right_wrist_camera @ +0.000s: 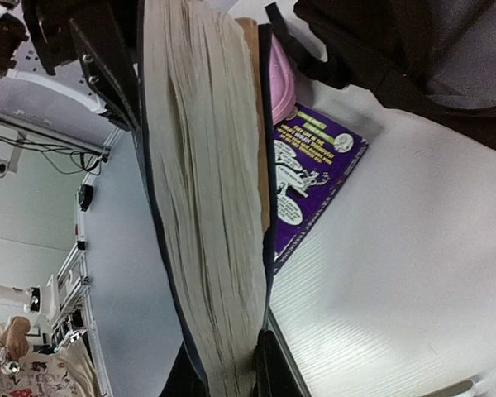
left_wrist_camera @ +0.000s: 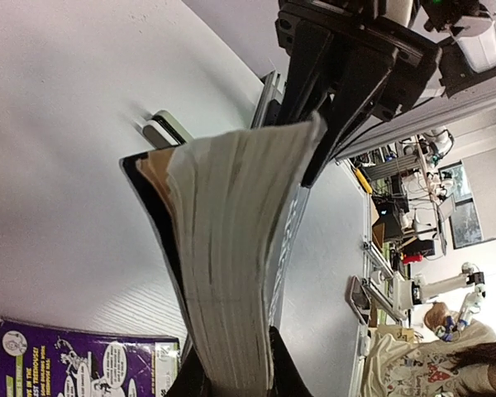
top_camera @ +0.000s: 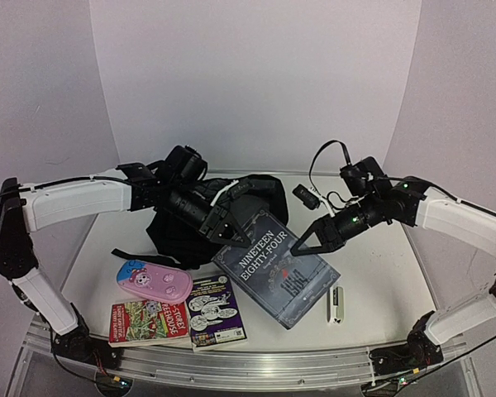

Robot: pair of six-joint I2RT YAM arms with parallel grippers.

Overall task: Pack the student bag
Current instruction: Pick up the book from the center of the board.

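A thick dark-blue book titled Nineteen Eighty-Four point(top_camera: 274, 271) is held between both arms over the middle of the table. My left gripper point(top_camera: 234, 235) is shut on its far-left corner, and in the left wrist view the fingers point(left_wrist_camera: 291, 376) clamp the page block point(left_wrist_camera: 231, 248). My right gripper point(top_camera: 303, 247) is shut on the opposite right edge, pinching the pages point(right_wrist_camera: 207, 207) at the bottom of the right wrist view. The student bag point(top_camera: 175, 238), black and slumped, lies behind the book under my left arm; its dark fabric point(right_wrist_camera: 413, 58) fills the top right of the right wrist view.
A pink pencil case point(top_camera: 155, 281) lies at the front left, with a red-and-green book point(top_camera: 149, 321) and a purple book point(top_camera: 215, 313) nearer the table edge. A small white-and-black stapler point(top_camera: 335, 303) sits right of the big book. A small black object point(top_camera: 306, 197) at the back is the camera on my right arm.
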